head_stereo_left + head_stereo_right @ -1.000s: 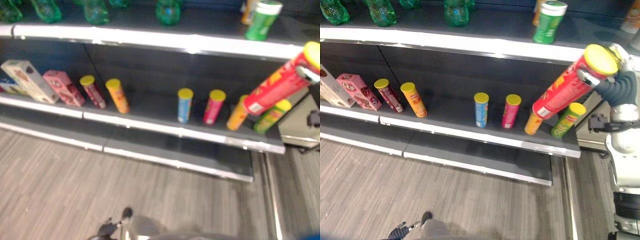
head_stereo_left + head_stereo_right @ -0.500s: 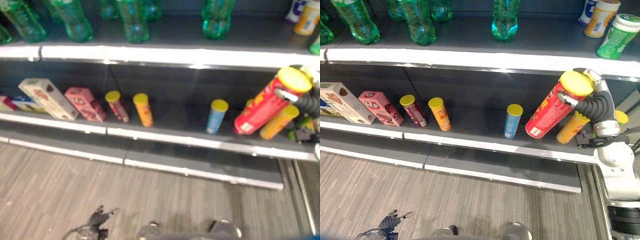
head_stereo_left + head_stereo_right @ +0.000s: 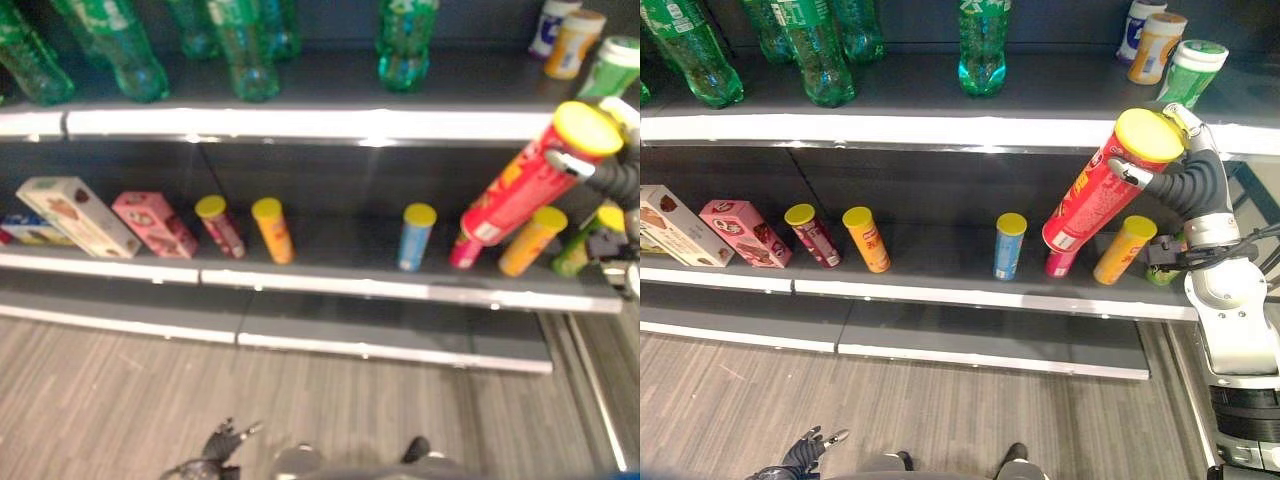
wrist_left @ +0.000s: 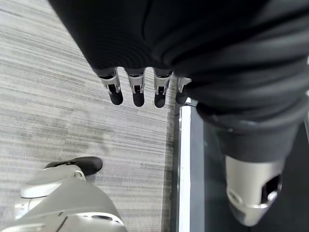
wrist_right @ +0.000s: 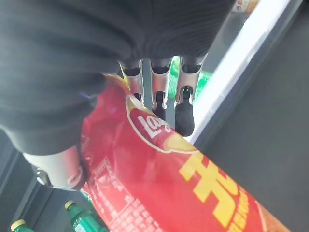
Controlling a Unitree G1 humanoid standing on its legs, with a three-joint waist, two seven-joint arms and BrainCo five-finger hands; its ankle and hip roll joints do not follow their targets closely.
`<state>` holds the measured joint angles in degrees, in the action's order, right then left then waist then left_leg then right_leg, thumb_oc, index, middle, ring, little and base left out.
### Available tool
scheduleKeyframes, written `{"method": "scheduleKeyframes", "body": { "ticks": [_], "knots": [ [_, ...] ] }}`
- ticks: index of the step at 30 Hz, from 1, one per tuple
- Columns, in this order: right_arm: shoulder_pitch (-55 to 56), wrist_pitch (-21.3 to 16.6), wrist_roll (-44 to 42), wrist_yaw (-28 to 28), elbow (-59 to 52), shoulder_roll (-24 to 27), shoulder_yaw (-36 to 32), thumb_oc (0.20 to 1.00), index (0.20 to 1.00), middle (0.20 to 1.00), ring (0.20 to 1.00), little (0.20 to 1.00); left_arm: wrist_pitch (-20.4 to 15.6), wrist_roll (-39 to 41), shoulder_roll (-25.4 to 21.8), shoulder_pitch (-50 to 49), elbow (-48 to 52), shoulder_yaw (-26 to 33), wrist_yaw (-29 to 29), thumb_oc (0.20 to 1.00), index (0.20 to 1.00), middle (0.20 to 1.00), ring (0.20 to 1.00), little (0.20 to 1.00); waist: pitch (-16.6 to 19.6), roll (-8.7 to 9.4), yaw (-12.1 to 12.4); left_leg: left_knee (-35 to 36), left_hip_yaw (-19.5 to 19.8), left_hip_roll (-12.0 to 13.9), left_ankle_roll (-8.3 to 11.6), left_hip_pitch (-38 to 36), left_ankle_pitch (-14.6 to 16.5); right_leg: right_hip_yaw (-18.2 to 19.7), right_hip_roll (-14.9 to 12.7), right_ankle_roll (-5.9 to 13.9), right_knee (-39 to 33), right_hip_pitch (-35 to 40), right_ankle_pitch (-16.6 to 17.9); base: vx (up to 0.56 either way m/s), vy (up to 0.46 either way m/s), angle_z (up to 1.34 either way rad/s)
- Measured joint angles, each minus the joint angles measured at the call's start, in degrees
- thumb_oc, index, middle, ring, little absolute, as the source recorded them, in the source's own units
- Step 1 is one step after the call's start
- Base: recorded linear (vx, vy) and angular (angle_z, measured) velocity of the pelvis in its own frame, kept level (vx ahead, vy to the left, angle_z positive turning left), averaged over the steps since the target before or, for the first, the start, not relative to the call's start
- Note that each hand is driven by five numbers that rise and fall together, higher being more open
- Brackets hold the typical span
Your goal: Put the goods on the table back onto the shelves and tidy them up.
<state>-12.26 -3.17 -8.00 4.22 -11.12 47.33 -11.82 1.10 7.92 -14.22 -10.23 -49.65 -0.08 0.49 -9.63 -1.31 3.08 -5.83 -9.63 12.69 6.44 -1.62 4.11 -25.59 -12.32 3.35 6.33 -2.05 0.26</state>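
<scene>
The right hand (image 3: 1180, 150) has a dark ribbed cover, bendy like a hose, and the arm below it is white. Its fingers (image 5: 184, 104) are silver with dark tips. The left hand (image 4: 145, 34) has the same dark cover.

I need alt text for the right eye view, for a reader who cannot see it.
The right hand holds a tilted red can with a yellow lid over small cans on the middle shelf. Green bottles stand on the shelf above.
</scene>
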Motion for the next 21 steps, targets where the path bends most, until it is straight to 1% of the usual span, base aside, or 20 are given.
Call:
{"method": "scheduleKeyframes", "body": {
  "ticks": [1,2,3,4,5,6,7,8,9,10,11,12,13,14,15,16,17,18,19,21],
  "knots": [
    [0.2,0.1,0.0,-0.1,0.0,-0.1,0.2,0.2,0.2,0.2,0.2,0.2,0.0,0.0,0.0,-0.1,0.3,0.0,0.0,1.0,1.0,1.0,1.0,1.0,-0.1,0.16,-0.1,-0.1,-0.3,2.7,0.6,0.7,-0.7,-0.1,-1.2,0.59,0.5,-0.9,0.1,0.01,0.503,-0.01],
    [0.9,0.1,0.0,-0.2,-0.2,-0.2,-0.2,0.2,0.2,0.2,0.2,0.2,0.0,0.0,0.0,0.3,0.2,-0.1,-0.1,1.0,1.0,1.0,1.0,1.0,0.0,0.06,-0.2,0.4,1.8,4.4,2.17,1.0,-1.4,1.0,-2.3,2.23,0.5,-1.3,1.1,0.02,0.511,-0.06],
    [1.0,0.1,0.0,-0.2,-0.1,-0.4,-0.2,0.2,0.2,0.2,0.2,0.2,0.0,0.0,0.1,-0.1,0.2,-0.1,-0.1,1.0,1.0,1.0,1.0,1.0,0.4,-0.86,-0.5,1.4,3.1,5.1,2.3,0.5,-1.8,1.2,-3.0,3.13,0.6,-1.3,1.6,0.02,0.315,0.07],
    [2.5,0.0,0.0,-0.6,-0.4,0.1,-1.5,0.2,0.2,0.2,0.2,0.2,0.1,0.0,0.6,-0.3,0.3,-0.2,-0.2,1.0,1.0,1.0,1.0,1.0,1.0,-2.34,-1.4,2.5,3.8,6.0,2.44,0.6,-2.0,0.4,-4.0,5.28,0.0,-0.8,2.9,0.03,0.28,0.28],
    [4.1,0.2,0.1,-0.8,-0.4,-1.5,-3.0,0.2,0.2,0.2,0.2,0.2,0.1,-0.1,0.1,-0.1,0.5,-0.7,-0.4,1.0,1.0,1.0,1.0,1.0,1.4,-1.77,-2.4,3.8,4.1,3.8,6.51,-0.1,-2.5,0.3,-6.9,6.97,-0.7,0.2,4.5,0.05,0.588,0.42],
    [6.1,0.5,0.1,-1.0,-0.6,-2.9,-2.9,0.2,0.2,0.2,0.2,0.2,0.0,-0.1,-1.6,-0.3,1.0,-0.9,-0.6,1.0,1.0,1.0,1.0,1.0,2.1,0.37,-2.8,4.6,4.1,0.2,5.01,-0.2,-2.3,1.4,-9.5,6.8,-2.9,1.0,4.4,0.04,0.466,0.4],
    [8.2,0.6,0.3,-1.5,-1.0,-3.6,-2.7,0.2,0.2,0.2,0.2,0.2,0.0,-0.4,-4.1,-0.4,1.7,-1.9,-0.6,1.0,1.0,1.0,1.0,1.0,2.9,3.19,-2.9,5.6,3.9,-4.2,3.27,-0.7,-2.0,1.4,-12.7,4.7,-4.6,1.8,6.1,-0.01,0.478,0.29],
    [8.5,0.7,0.3,-1.7,-1.0,-3.9,-2.7,0.2,0.2,0.2,0.2,0.2,0.0,-0.6,-5.2,-0.5,2.2,-2.3,-0.7,1.0,1.0,1.0,1.0,1.0,3.1,3.81,-3.0,6.0,4.2,-5.0,2.32,-0.7,-2.7,1.6,-14.1,5.15,-4.4,1.7,7.8,-0.06,0.263,0.18],
    [9.1,1.1,0.7,-1.9,-1.0,-5.1,-2.3,0.2,0.2,0.2,0.2,0.2,-0.1,-0.6,-6.8,-0.5,2.3,-1.9,-0.7,1.0,1.0,1.0,1.0,1.0,3.3,4.79,-2.6,5.5,3.4,-7.2,1.68,-1.3,-2.7,1.4,-15.8,6.08,-3.7,1.2,12.3,-0.13,0.507,-0.06],
    [8.8,1.2,1.1,-2.0,-1.2,-5.1,-1.7,0.2,0.2,0.2,0.2,0.2,0.0,-0.6,-7.0,-0.7,2.3,-1.9,-0.7,1.0,1.0,1.0,1.0,1.0,3.2,4.31,-2.2,5.6,2.6,-7.7,0.64,-1.8,-2.5,1.4,-17.1,6.07,-2.2,0.0,14.5,-0.1,0.35,-0.11],
    [8.7,1.2,1.2,-2.0,-1.2,-5.2,-1.3,0.2,0.2,0.2,0.2,0.2,0.0,-0.7,-7.1,-1.1,2.2,-1.9,-0.6,1.0,1.0,1.0,1.0,1.0,3.2,3.89,-2.2,6.2,2.3,-8.3,0.29,-2.4,-2.5,1.1,-17.5,4.8,-1.5,-0.3,15.8,-0.09,0.341,-0.18],
    [8.2,1.4,1.4,-2.0,-1.0,-5.3,-0.6,0.2,0.2,0.2,0.2,0.2,0.0,-0.7,-6.9,-1.5,2.1,-1.4,-0.7,1.0,1.0,1.0,1.0,1.0,2.9,3.16,-1.9,6.5,1.2,-8.4,-0.39,-3.2,-2.8,-0.3,-18.2,5.0,-1.0,-0.7,17.9,-0.03,0.141,-0.22],
    [8.3,1.4,1.4,-2.1,-0.9,-5.2,0.6,0.2,0.2,0.2,0.2,0.2,0.1,-0.7,-6.9,-2.7,2.2,-1.1,-0.6,1.0,1.0,1.0,1.0,1.0,2.5,1.8,-1.7,7.3,0.5,-8.8,-0.98,-4.8,-2.5,-1.9,-18.1,4.26,1.7,-1.4,18.6,-0.03,0.192,-0.25],
    [8.3,1.5,1.4,-2.2,-0.9,-5.0,1.0,0.2,0.2,0.2,0.2,0.2,0.1,-0.7,-7.0,-2.9,2.1,-0.5,-0.6,1.0,1.0,1.0,1.0,1.0,2.4,1.64,-1.6,7.7,0.4,-8.6,-1.11,-5.6,-2.4,-2.3,-18.1,4.58,2.4,-1.4,18.2,-0.02,0.111,-0.27],
    [8.1,1.5,1.9,-2.2,-0.8,-4.9,1.2,0.2,0.2,0.2,0.2,0.2,0.1,-0.7,-7.1,-3.7,1.8,0.4,-0.6,1.0,1.0,1.0,1.0,1.0,2.4,1.46,-1.5,7.9,0.4,-8.5,-1.39,-5.8,-2.2,-0.8,-17.0,5.79,3.8,-2.1,15.6,0.02,0.063,-0.11],
    [8.1,1.5,2.4,-2.1,-0.6,-4.8,1.2,0.2,0.2,0.2,0.2,0.2,0.4,-0.7,-7.3,-3.6,0.6,1.3,-0.4,1.0,1.0,1.0,1.0,1.0,1.8,0.7,-1.4,8.0,0.3,-6.8,-1.19,-5.8,-2.4,1.3,-13.4,6.96,3.7,-2.1,9.7,0.03,0.013,-0.18],
    [7.9,1.5,2.4,-2.2,-0.6,-4.0,1.2,0.2,0.2,0.2,0.2,0.2,0.4,-0.7,-7.3,-4.1,0.3,1.3,-0.3,1.0,1.0,1.0,1.0,1.0,2.4,1.84,-0.9,8.5,-0.2,-6.9,-0.93,-6.0,-2.5,-0.1,-11.9,6.85,1.5,-0.8,8.2,0.02,-0.018,-0.17],
    [7.2,1.5,2.4,-2.1,-0.6,-4.0,1.0,0.2,0.2,0.2,0.2,0.2,0.4,-0.7,-7.1,-4.3,0.2,1.2,-0.3,1.0,1.0,1.0,1.0,1.0,2.4,2.34,-0.6,8.8,-0.4,-7.3,-0.74,-6.3,-2.6,-0.1,-11.3,7.87,-1.7,0.9,7.5,-0.01,-0.041,-0.18],
    [7.0,1.5,2.4,-2.1,-0.5,-4.0,0.8,0.2,0.2,0.2,0.2,0.2,0.5,-0.7,-6.6,-4.3,0.1,1.2,-0.4,1.0,1.0,1.0,1.0,1.0,2.3,2.27,-0.8,8.8,-0.4,-7.4,-0.67,-6.4,-2.6,-0.2,-10.8,8.47,-3.3,1.6,7.7,0.01,-0.056,-0.12],
    [5.7,1.6,2.4,-2.2,-0.2,-3.2,0.4,0.2,0.2,0.2,0.2,0.2,0.3,-0.7,-3.6,-4.2,0.2,1.2,-0.4,1.0,1.0,1.0,1.0,1.0,2.0,0.94,-0.8,8.9,-0.5,-6.0,-0.22,-6.3,-2.9,-0.1,-9.1,8.6,-4.4,1.9,8.0,0.03,-0.058,-0.08]
  ]
}}
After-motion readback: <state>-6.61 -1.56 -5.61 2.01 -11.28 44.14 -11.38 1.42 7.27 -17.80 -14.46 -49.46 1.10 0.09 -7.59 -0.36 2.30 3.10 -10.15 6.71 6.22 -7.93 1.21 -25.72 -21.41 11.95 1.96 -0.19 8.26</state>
